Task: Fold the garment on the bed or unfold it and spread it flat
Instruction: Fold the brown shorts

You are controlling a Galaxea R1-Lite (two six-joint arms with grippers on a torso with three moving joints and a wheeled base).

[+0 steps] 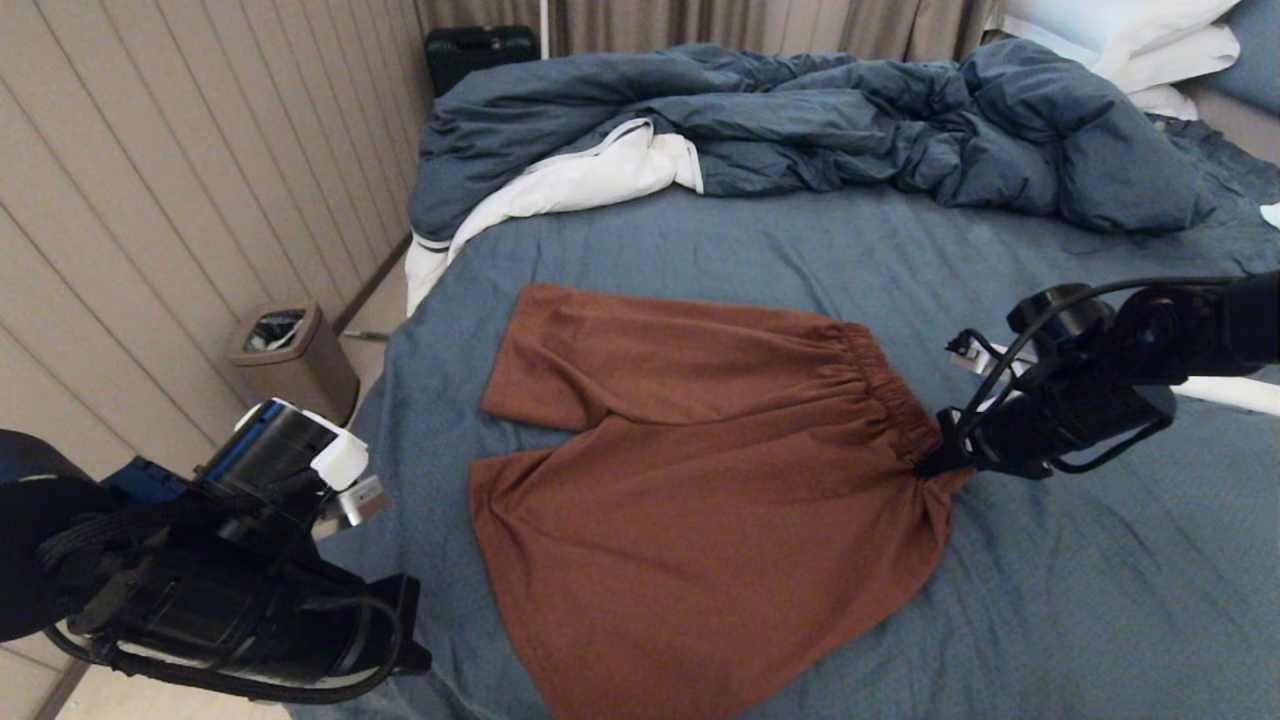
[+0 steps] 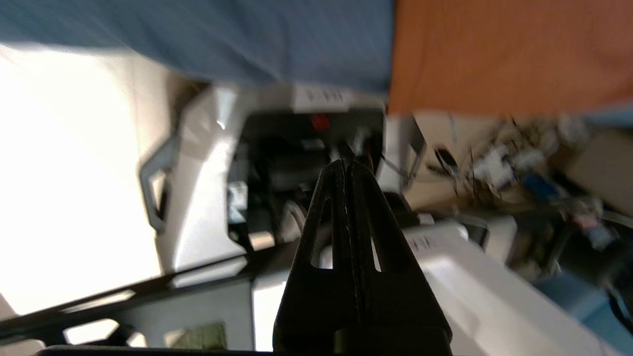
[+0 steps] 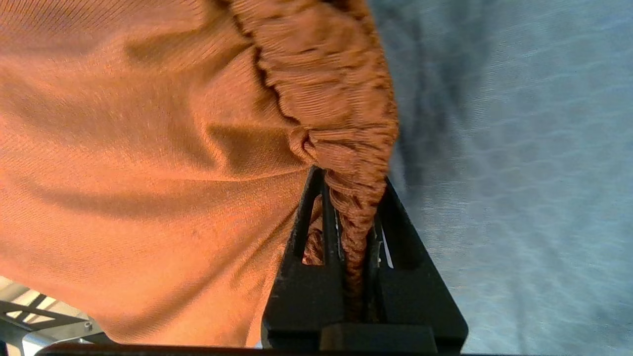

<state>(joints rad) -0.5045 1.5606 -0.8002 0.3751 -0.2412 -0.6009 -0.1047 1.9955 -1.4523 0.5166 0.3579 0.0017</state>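
Observation:
The rust-brown shorts (image 1: 700,450) lie spread on the bed's slate-blue sheet (image 1: 1100,580), legs toward the left, gathered waistband (image 1: 890,385) toward the right. My right gripper (image 1: 945,462) is shut on the near end of the waistband, and the cloth bunches there. In the right wrist view the waistband (image 3: 346,118) runs down between the two black fingers (image 3: 353,198). My left gripper (image 2: 345,165) is shut on nothing, off the bed's near-left corner by my base, and the shorts' edge (image 2: 509,54) shows beyond it. Drawstring and logo are hidden.
A rumpled dark blue duvet (image 1: 850,130) with white lining (image 1: 580,180) lies across the far side of the bed, white pillows (image 1: 1130,40) at the far right. A brown waste bin (image 1: 290,360) stands on the floor left of the bed, by the panelled wall.

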